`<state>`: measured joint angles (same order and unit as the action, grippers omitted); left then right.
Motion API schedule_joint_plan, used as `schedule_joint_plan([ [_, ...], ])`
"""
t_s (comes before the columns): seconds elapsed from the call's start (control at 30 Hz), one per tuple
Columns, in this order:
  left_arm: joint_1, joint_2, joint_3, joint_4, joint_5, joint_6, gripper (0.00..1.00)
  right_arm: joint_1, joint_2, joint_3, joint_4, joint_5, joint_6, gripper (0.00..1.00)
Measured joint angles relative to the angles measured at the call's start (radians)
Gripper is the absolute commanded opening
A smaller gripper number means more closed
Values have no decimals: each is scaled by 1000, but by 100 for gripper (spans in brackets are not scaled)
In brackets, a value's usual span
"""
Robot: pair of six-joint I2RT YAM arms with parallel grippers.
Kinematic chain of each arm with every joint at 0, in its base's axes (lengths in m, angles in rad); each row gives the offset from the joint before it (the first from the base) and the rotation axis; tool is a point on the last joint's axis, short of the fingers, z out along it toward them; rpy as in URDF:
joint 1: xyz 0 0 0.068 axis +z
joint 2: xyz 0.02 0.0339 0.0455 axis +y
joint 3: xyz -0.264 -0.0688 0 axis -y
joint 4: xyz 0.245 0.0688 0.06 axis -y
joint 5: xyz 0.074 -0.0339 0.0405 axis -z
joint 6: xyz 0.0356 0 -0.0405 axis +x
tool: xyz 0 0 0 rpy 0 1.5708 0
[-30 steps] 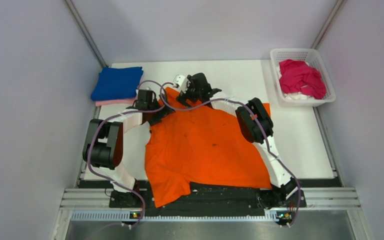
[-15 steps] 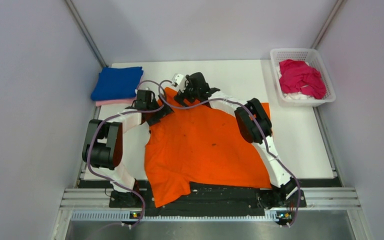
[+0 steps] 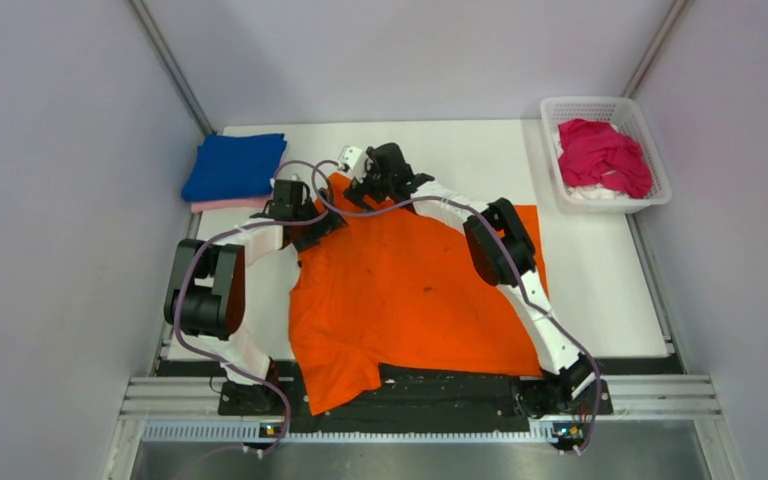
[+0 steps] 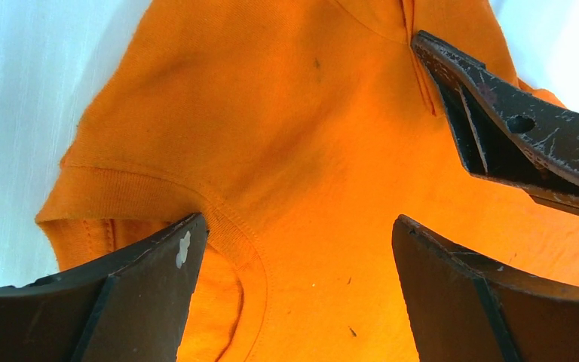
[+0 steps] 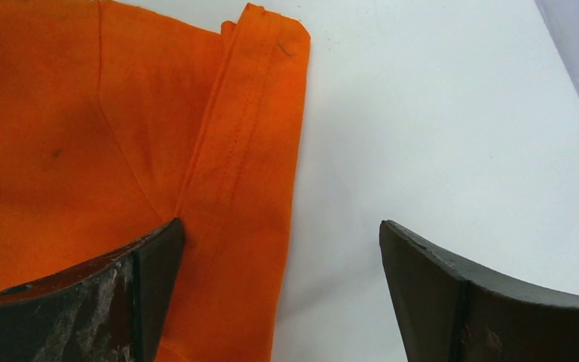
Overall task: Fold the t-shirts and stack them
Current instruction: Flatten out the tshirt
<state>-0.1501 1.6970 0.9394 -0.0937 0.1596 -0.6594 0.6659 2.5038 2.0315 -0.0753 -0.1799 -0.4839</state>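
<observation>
The orange shirt (image 3: 410,290) lies spread on the middle of the table (image 3: 600,290), with its near side over the table's near edge. The left gripper (image 4: 298,226) is released, jaws wide, above the shirt's collar toward the table's far side; cloth shows between the fingers and is not pinched. The right gripper (image 5: 277,226) is released too, with one finger over a sleeve hem and the other over bare table. A folded blue shirt (image 3: 235,165) lies on a pink shirt (image 3: 225,204) at the table's far left corner. A magenta shirt (image 3: 605,155) lies in the basket (image 3: 600,104) at its far right corner.

Black-and-white arms (image 3: 256,240) (looped purple cables (image 3: 370,214))
</observation>
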Motion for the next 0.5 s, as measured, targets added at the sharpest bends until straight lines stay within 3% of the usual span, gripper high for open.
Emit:
schedule_joint_plan([
  [0.2, 7, 0, 0, -3, 0, 1, 98, 3, 10, 29, -29, 11, -37, 99],
  [0.5, 28, -4, -1, -11, -11, 5, 98, -11, 87, 159, -34, 143, -16, 99],
])
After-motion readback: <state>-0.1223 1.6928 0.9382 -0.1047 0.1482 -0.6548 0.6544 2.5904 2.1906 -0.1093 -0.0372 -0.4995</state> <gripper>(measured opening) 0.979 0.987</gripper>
